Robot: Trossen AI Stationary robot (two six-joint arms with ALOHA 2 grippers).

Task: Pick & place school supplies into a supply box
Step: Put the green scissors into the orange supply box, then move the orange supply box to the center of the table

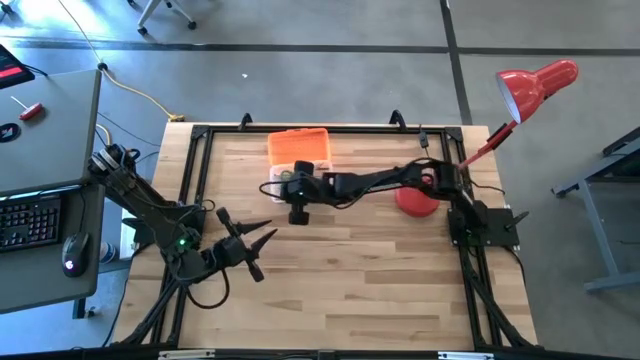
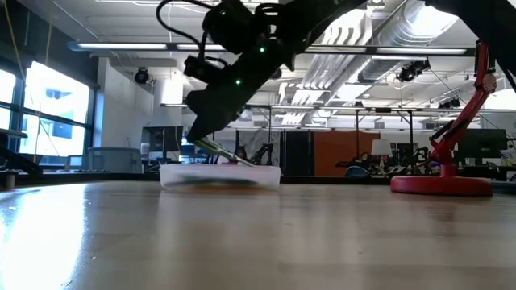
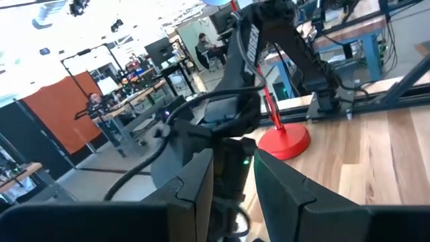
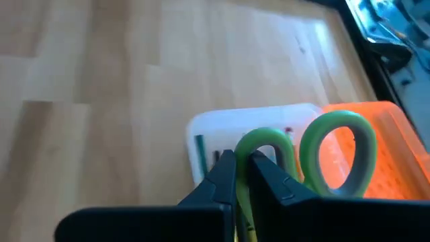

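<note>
grey concrete floor [image 1: 330, 25], a desk with keyboard [image 1: 30, 218] – bright windows [image 2: 48, 113] beyond.

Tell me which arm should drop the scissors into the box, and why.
Right. The right gripper holds the green-handled scissors directly over the supply box. The left gripper sits open, away from the box and empty.

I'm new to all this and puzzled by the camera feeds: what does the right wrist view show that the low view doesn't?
Only the right wrist view shows the scissors clearly: green handles, pinched by the right gripper, whose fingers are shut on one handle loop just over the box, with its orange lid alongside. Only the low view shows the red lamp and the room behind the table. Both show the box, the wooden table and the right gripper above the box.
</note>
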